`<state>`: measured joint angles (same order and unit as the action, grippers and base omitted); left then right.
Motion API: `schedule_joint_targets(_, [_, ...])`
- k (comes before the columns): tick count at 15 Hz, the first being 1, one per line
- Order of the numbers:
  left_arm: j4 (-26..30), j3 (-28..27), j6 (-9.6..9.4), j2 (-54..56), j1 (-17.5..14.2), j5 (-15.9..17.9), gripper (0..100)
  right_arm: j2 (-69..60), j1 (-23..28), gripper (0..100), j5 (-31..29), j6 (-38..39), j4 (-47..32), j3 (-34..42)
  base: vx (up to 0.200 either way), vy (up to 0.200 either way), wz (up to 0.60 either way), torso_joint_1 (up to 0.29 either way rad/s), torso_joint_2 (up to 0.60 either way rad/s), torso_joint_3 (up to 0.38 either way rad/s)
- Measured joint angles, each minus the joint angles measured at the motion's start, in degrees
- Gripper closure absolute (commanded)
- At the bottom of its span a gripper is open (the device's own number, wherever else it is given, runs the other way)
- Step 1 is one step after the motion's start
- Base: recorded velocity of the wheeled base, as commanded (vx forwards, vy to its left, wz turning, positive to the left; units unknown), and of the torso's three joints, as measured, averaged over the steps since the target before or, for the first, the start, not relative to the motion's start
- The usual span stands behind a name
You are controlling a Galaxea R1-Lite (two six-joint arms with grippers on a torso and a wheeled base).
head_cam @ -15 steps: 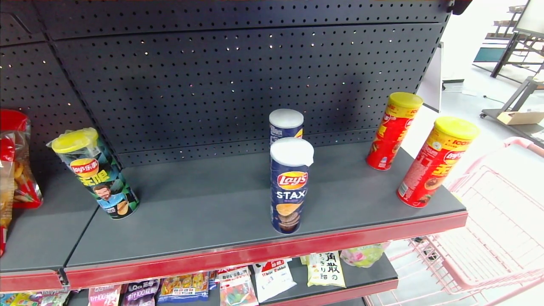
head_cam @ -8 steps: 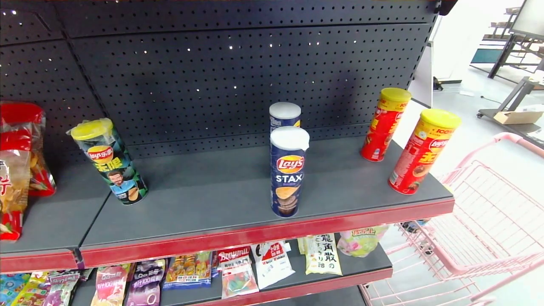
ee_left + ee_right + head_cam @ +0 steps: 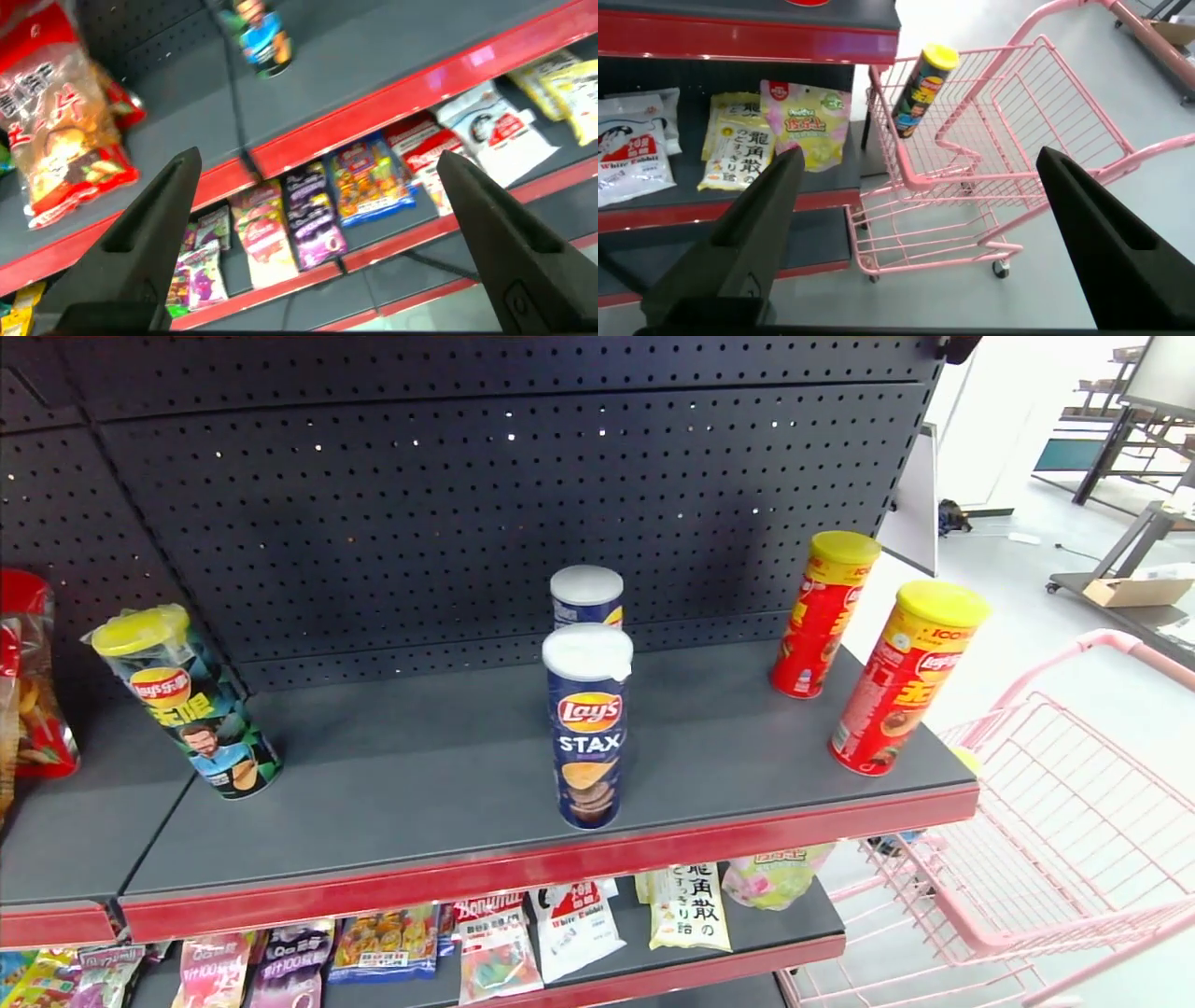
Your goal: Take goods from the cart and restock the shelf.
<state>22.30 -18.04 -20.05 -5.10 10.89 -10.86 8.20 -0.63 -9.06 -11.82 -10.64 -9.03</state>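
Note:
On the grey shelf [image 3: 448,775] stand two blue chip cans [image 3: 588,728], one behind the other, two red cans with yellow lids [image 3: 907,677] at the right end, and a green-black can [image 3: 182,705] at the left. The pink cart [image 3: 1055,821] stands right of the shelf. A dark can with a yellow lid [image 3: 920,89] leans inside the cart [image 3: 1018,121]. My right gripper [image 3: 924,233] hangs open and empty above the floor, beside the cart. My left gripper [image 3: 318,233] is open and empty in front of the shelf's red edge [image 3: 392,93].
Snack bags [image 3: 579,924] fill the lower shelf, seen too as bags [image 3: 308,215] and bags [image 3: 775,131] from the wrists. Red bagged snacks [image 3: 61,131] sit at the shelf's left end. A pegboard back wall [image 3: 467,504] rises behind the cans. Open floor lies right of the cart.
The whole head picture has shifted up and then leftward, so the camera moved. The cans on the shelf keep their places relative to one another.

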Motion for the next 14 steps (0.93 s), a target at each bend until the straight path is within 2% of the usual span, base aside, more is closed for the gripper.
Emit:
schedule_joint_targets(12, [0.1,0.3,0.00,-0.1,0.1,-0.1,0,0.0,0.0,0,0.0,0.0,0.0,0.1,0.000,-0.200,0.00,0.003,0.00,0.003])
schedule_joint_targets(14, [0.1,0.5,-0.28,-0.1,0.0,-0.2,0,0.0,0.0,0,0.0,0.0,0.0,0.1,0.000,0.000,0.00,0.000,0.00,0.000])
